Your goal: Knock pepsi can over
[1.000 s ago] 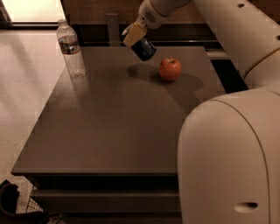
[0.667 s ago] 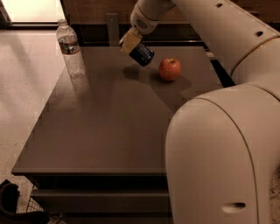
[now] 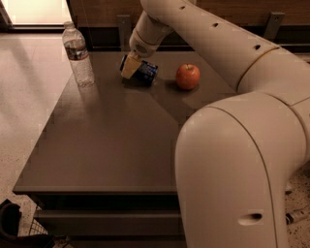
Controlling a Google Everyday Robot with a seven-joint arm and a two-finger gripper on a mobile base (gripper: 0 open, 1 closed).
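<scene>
Three things share the worktop [image 3: 97, 145]: a water bottle [image 3: 77, 53] far left, an apple [image 3: 188, 76] right, and between them the pepsi can [image 3: 146, 72] lying on its side, the gripper [image 3: 131, 69] over it, jaws clamped across its body.

The scene is dim and carries a warm, brownish cast. The strongest light is a washed-out bright patch [image 3: 38, 9] at the top left, and it leaves a pale sheen on the floor [image 3: 22, 101] beside the table [image 3: 97, 145]. The water bottle [image 3: 79, 55] catches small glints, and the apple [image 3: 188, 76] has a soft highlight on top. The gripper [image 3: 130, 67], at the far edge of the table against the pepsi can [image 3: 146, 72], reads pale against the dark blue, with a smudge of shadow beneath. The arm [image 3: 232, 160] throws a broad, soft-edged shadow across the tabletop on the right. The space under the table sinks to near black.
</scene>
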